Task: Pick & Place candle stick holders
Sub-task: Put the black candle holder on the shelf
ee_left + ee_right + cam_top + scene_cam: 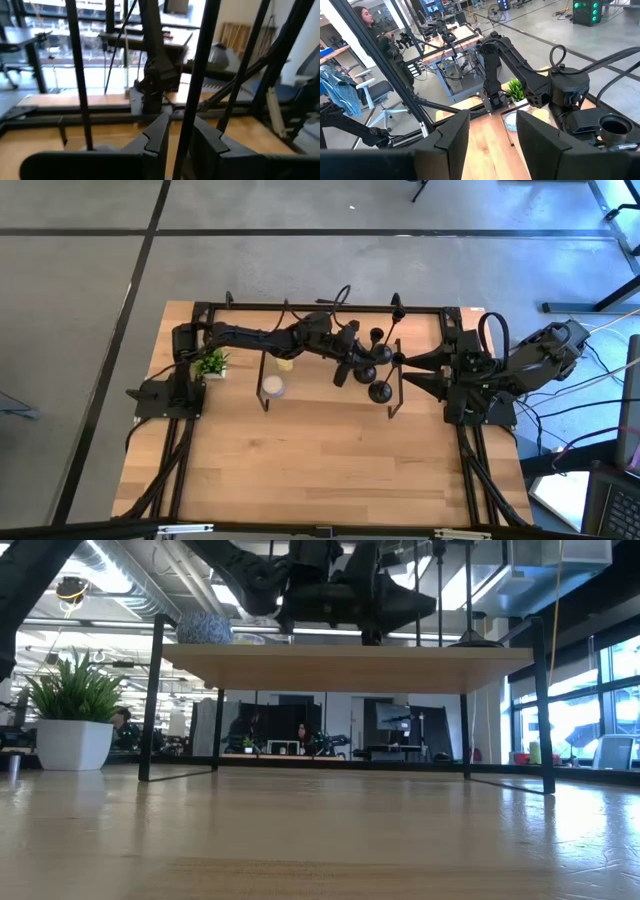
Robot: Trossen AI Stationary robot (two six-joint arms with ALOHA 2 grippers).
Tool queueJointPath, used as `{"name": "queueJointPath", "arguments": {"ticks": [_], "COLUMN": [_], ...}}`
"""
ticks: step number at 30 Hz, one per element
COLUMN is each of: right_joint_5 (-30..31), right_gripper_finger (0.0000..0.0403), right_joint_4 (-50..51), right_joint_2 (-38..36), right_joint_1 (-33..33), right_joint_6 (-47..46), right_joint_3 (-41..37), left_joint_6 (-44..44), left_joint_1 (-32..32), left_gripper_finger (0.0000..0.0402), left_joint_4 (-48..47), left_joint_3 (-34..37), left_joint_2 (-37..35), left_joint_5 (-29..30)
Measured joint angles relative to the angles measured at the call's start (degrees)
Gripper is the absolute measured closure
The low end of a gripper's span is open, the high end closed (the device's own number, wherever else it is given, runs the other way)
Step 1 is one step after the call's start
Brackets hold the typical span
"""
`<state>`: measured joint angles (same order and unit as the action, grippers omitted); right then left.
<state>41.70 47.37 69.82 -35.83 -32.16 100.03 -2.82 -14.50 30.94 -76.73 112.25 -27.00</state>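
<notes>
Left gripper (181,142), fingers part open around a candlestick (200,75) stem above the shelf (345,667); right gripper (492,131) open, empty; placement unfinished.

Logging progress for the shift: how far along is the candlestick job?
Partway, it seems. All three candlesticks stand on the shelf. The left hand has its part-open fingers around one stem over the shelf, so closing on it is likely next. The right hand waits open.

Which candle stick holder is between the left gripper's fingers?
The candle stick holder whose thin stem the left gripper has between its part-open fingers; no other stem is inside its fingers.
</notes>
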Motion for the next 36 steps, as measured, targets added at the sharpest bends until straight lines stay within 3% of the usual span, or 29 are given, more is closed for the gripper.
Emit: {"name": "queueJointPath", "arguments": {"ticks": [23, 36], "right_joint_5": [0.0, -1.45], "right_gripper_finger": [0.0235, 0.0236], "right_joint_4": [0.0, -0.02], "right_joint_2": [1.02, 1.46], "right_joint_1": [0.01, 0.0], "right_joint_6": [0.0, -0.07], "right_joint_3": [-0.02, -0.02], "left_joint_6": [2.57, 3.15], "left_joint_1": [-0.03, 0.59], "left_gripper_finger": [0.0338, 0.0269], "left_joint_4": [-5.12, -6.0], "left_joint_3": [0.0, 0.0], "left_joint_2": [-1.75, -1.79], "left_joint_5": [1.79, 6.62]}}
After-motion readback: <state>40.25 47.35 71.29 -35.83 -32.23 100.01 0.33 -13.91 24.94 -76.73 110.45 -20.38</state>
